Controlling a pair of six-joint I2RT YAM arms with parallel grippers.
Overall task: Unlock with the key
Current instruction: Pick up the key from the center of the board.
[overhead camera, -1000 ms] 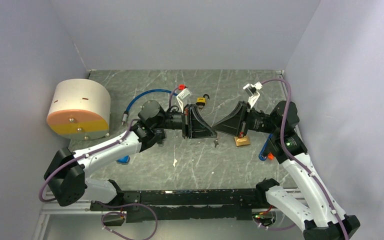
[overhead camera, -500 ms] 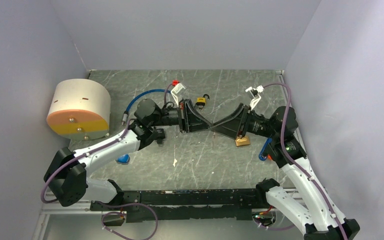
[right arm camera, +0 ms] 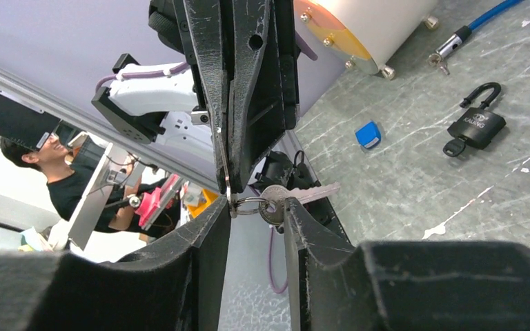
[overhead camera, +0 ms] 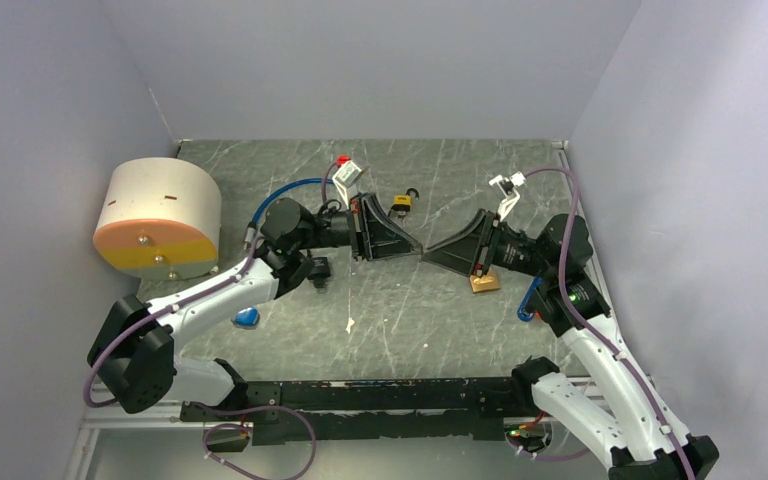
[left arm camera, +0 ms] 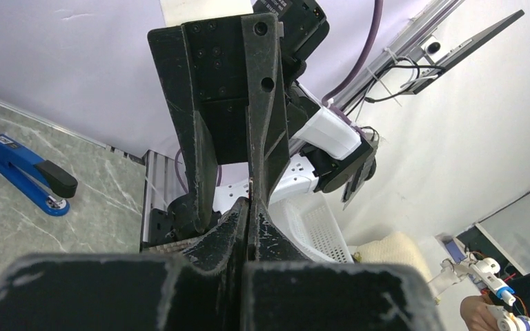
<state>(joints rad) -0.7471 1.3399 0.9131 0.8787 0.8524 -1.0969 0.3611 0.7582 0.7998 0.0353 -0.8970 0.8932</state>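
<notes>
the grey marbled table point(overhead camera: 430, 330) carries a cream drum with a yellow face point(overhead camera: 157, 217) at its left edge, well apart from the action. the two arms reach in from either side and meet tip to tip above the middle of the table. the left gripper point(right arm camera: 229, 187) has its fingers pressed together, pinching the key ring point(right arm camera: 243, 205). the right gripper point(right arm camera: 257, 207) faces it nose to nose with its jaws parted, one finger on each side of what hangs there, and i judge it has not clamped anything. a brass padlock point(overhead camera: 483, 283) lies on the table just under the right arm. a yellow padlock point(right arm camera: 476, 127) lies further back, nearer the left gripper, and which lock is meant i cannot tell. the key point(right arm camera: 274, 201) hangs in the air off the ring, its round head sitting in the gap between the right jaws, close against one finger. its blade runs sideways across that finger, so its long axis lies crosswise to the right fingers, not along them. this looks like a handover: the right gripper is the nearer free one, and it would need to close on the head.
</notes>
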